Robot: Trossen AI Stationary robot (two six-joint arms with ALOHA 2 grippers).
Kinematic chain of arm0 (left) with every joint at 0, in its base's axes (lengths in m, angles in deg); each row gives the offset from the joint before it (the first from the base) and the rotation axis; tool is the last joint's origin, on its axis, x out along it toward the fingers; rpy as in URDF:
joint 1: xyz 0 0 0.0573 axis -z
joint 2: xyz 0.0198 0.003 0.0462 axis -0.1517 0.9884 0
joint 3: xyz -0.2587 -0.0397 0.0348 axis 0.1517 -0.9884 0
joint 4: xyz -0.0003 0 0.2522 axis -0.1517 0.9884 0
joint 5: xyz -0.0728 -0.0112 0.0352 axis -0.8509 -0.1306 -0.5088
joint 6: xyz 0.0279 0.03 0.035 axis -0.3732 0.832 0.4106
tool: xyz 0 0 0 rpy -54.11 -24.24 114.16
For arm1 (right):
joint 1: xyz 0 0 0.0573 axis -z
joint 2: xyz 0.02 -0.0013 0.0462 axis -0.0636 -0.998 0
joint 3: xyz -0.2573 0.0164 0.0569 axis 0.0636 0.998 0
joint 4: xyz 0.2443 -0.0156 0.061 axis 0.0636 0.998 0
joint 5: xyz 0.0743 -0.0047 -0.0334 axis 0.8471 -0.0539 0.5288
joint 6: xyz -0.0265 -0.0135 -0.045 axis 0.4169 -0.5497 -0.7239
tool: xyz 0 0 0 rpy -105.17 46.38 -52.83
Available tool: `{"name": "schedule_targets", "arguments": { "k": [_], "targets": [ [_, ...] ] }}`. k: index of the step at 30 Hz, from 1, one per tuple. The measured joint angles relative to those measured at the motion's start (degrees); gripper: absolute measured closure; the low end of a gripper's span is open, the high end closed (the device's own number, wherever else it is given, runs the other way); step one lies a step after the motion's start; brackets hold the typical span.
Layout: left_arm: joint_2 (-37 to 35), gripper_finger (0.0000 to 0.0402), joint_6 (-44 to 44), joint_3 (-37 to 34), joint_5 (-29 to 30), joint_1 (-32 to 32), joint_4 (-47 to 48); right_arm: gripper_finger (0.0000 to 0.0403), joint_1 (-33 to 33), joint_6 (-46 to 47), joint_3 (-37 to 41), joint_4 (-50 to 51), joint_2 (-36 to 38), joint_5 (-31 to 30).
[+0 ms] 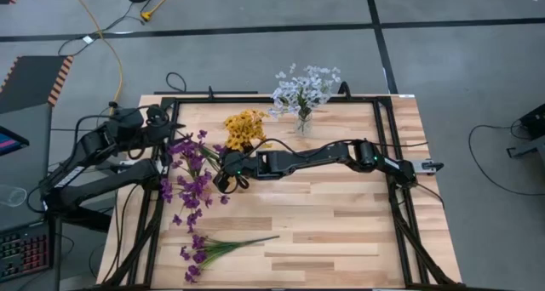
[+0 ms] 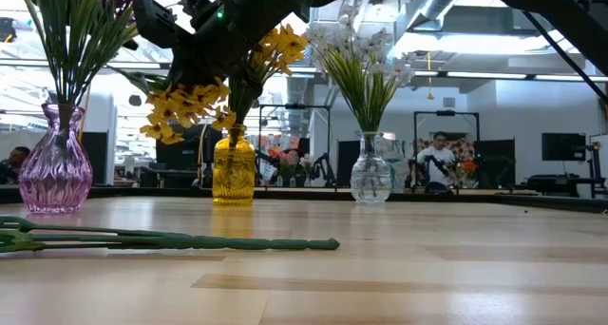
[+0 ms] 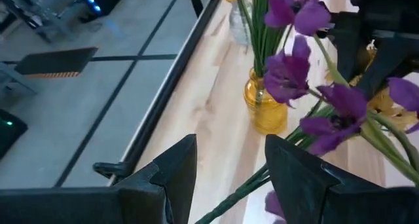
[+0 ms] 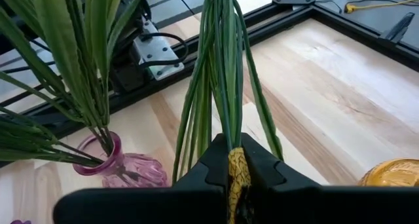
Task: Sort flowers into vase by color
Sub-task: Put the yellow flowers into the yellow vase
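Observation:
Three vases stand in a row at the far side. A purple vase (image 2: 55, 173) holds purple flowers (image 1: 189, 168), a yellow vase (image 2: 234, 168) holds yellow flowers (image 1: 245, 129), and a clear vase (image 2: 370, 170) holds white flowers (image 1: 302, 91). Another purple bunch (image 1: 213, 248) lies flat on the table near the front. My right gripper (image 1: 226, 176) reaches across between the purple and yellow vases, shut on a bunch of green stems (image 4: 219, 73). My left gripper (image 3: 229, 149) hovers open beside the purple blossoms (image 3: 294, 73). A thin stem runs past below its gap. My right gripper pinches a bundle of several thin green stems (image 4: 226, 135) between its two fingers; a yellow bit (image 4: 237, 171) shows in the gap. The stems fan out ahead of the fingers, clear of the table. Yellow blossoms (image 2: 180, 106) hang under the dark gripper in the low view.
A black metal frame (image 1: 387, 155) runs around the wooden table top. Bare wood lies at the middle and right of the table (image 1: 341, 223). Cables run along the left rail, and the room behind holds a person and equipment.

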Motion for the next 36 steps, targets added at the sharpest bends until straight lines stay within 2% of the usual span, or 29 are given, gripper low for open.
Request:
{"name": "schedule_targets", "arguments": {
  "k": [8, 17, 24, 36],
  "targets": [
    [0.0, 0.0233, 0.4, 2.5, 4.2, 0.0, -0.8, 0.0357, 0.1, -1.8, 0.0, -0.4, 0.0, -0.4],
    [2.3, 0.0233, 6.7, 2.6, 2.4, 0.0, 0.9, 0.0357, 0.7, -2.1, 0.0, -4.3, 0.0, -0.1],
    [5.0, 0.0233, 7.4, 2.6, 2.7, 0.0, 3.3, 0.0357, 0.5, -2.0, 0.0, -4.8, 0.0, 0.3],
    [5.2, 0.0233, 9.7, 2.6, 2.2, 0.0, 7.8, 0.0357, 0.2, -2.0, 0.0, -5.0, 0.0, 0.3]
  ]
}}
